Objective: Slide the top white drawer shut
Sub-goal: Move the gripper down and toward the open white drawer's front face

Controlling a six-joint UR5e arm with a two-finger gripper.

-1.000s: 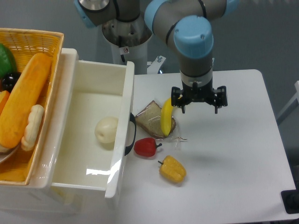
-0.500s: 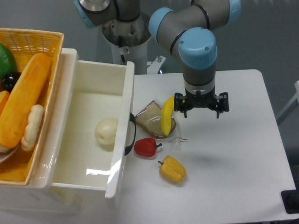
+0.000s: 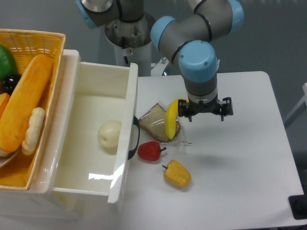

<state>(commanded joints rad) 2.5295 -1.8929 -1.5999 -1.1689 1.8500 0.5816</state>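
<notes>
Since a second ago the claw (image 3: 205, 116) has barely moved, and everything on the counter (image 3: 240, 163) has kept its place. In the single fixed camera view, the claw hangs above the counter just right of the banana, its two fingers (image 3: 223, 106) spread wide apart and holding nothing. No brand, label or legible writing can be read; a small red-and-white sticker on the robot's base is too small to make out. The top white drawer (image 3: 91, 139) stands pulled well out at the left, its front panel facing the counter with one black arched handle (image 3: 135, 139) on it. Inside it lies one pale round object (image 3: 109, 134). Atop the cabinet to the left sits one yellow wicker basket (image 3: 33, 38) holding one long orange loaf-like item (image 3: 24, 103), one small cream-coloured piece (image 3: 32, 129), one green item at the upper edge and a dark one beside it. On the counter just beside the drawer front there are one slice of brown bread (image 3: 154, 122), one yellow banana (image 3: 171, 119) lying across the bread, one red pepper (image 3: 150, 151) near the handle, and one yellow pepper (image 3: 177, 173) a little further out.
</notes>
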